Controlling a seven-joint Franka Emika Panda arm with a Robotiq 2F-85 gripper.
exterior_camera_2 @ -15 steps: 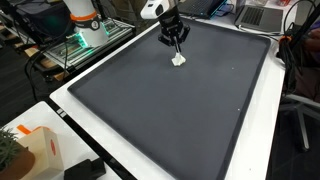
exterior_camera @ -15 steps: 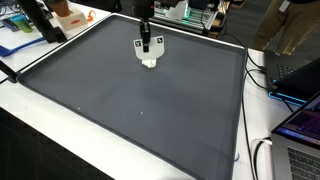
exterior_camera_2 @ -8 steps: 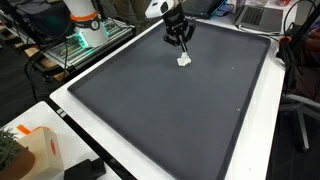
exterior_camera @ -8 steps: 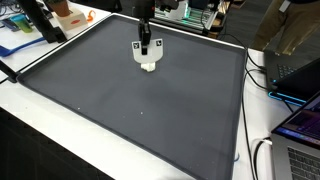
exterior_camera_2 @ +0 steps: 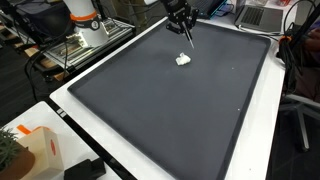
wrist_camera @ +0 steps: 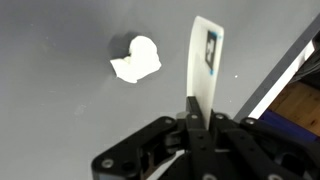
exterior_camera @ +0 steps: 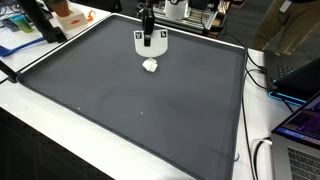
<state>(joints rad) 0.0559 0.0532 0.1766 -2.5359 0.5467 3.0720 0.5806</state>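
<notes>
gripper [exterior_camera: 149, 45]: jaws pressed together, a thin white piece pinched between them, hung clear above the dark mat [exterior_camera: 120, 115] | white lump [exterior_camera: 150, 66]: lying free, far part of mat, near the fingertips | judged: jaws best kept shut on the white piece while over lump

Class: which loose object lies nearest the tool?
The small white lump: it alone lies on the dark mat, near the tool; the orange-and-white box sits off it.
</notes>
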